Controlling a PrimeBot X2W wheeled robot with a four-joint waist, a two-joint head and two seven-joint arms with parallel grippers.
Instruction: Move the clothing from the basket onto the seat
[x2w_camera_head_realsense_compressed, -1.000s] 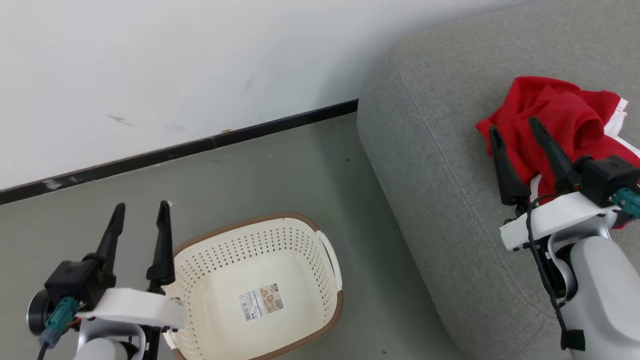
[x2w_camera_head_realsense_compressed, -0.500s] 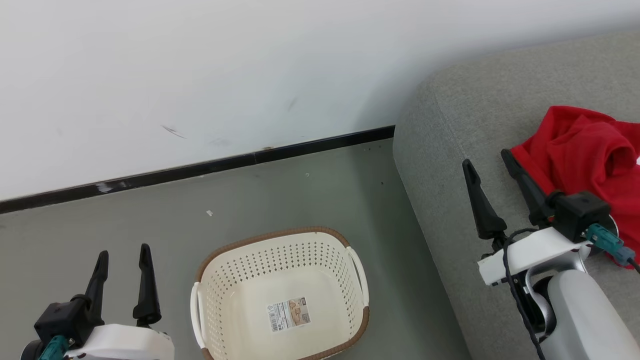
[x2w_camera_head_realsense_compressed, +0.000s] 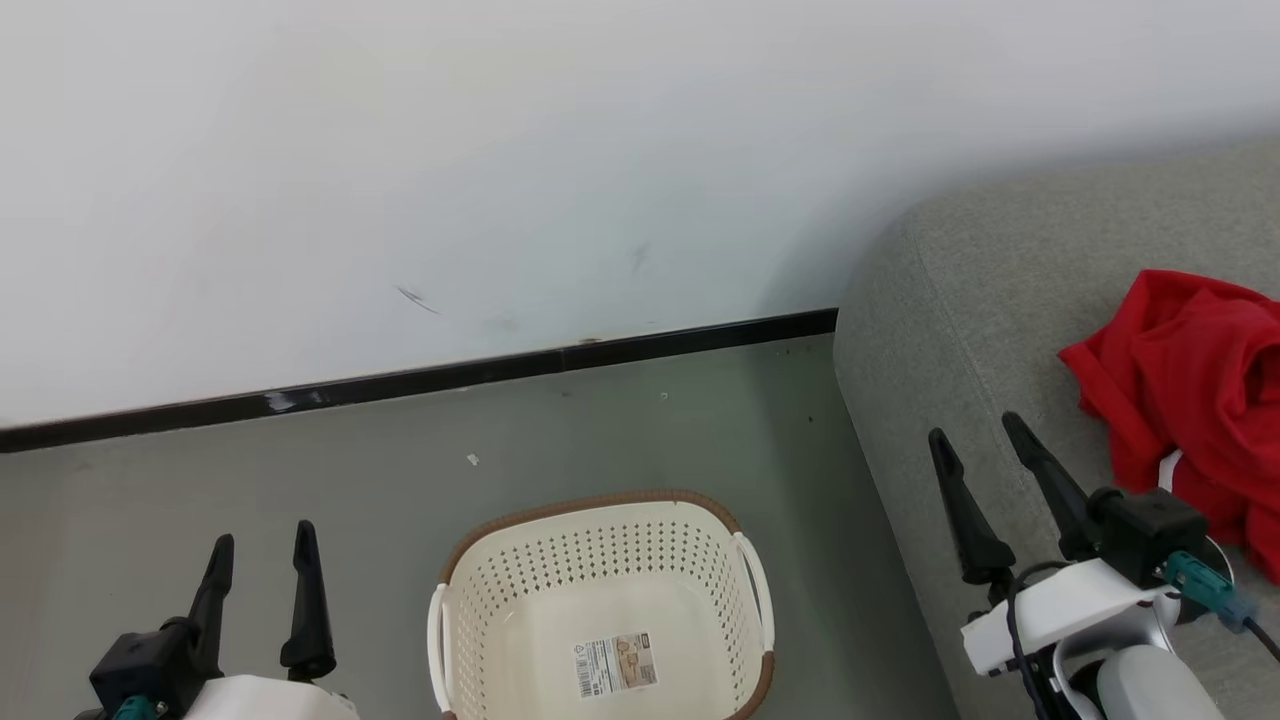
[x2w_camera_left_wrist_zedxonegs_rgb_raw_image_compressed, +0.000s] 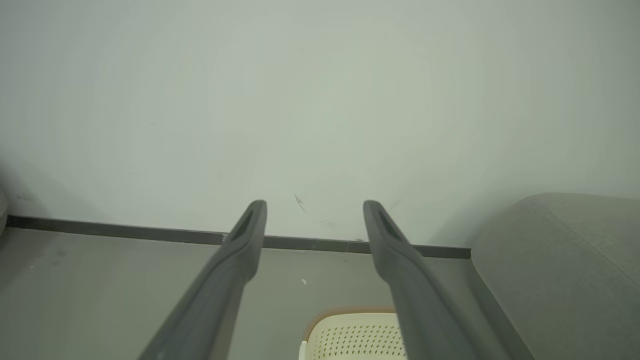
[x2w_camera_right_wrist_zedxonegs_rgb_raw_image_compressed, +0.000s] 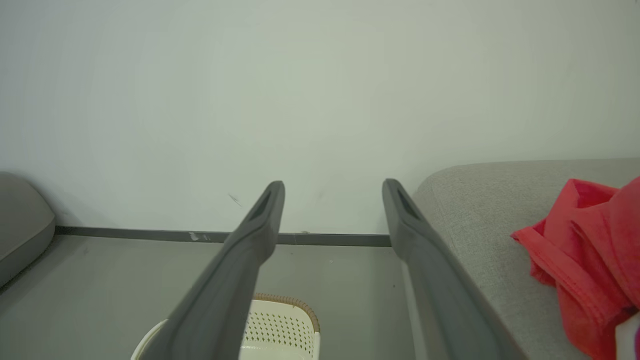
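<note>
Grey-green floor (x2w_camera_head_realsense_compressed: 640, 430), white wall (x2w_camera_head_realsense_compressed: 500, 150), black skirting (x2w_camera_head_realsense_compressed: 420, 380). Red clothing (x2w_camera_head_realsense_compressed: 1190, 400) heaped on seat (x2w_camera_head_realsense_compressed: 960, 330) at 3 o'clock; basket (x2w_camera_head_realsense_compressed: 600, 505) at 6. Left gripper (x2w_camera_head_realsense_compressed: 265, 533), right gripper (x2w_camera_head_realsense_compressed: 972, 426): spread, empty. Right wrist view: another grey cushion (x2w_camera_right_wrist_zedxonegs_rgb_raw_image_compressed: 22, 225) at 9.

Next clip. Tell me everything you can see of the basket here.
The basket is cream-white perforated plastic, oval, with a brown woven-look rim and pale side handles. It stands upright on the grey floor, left of the seat and apart from it. Inside is only a label sticker on its bottom. Its near edge is cut off by the picture.
</note>
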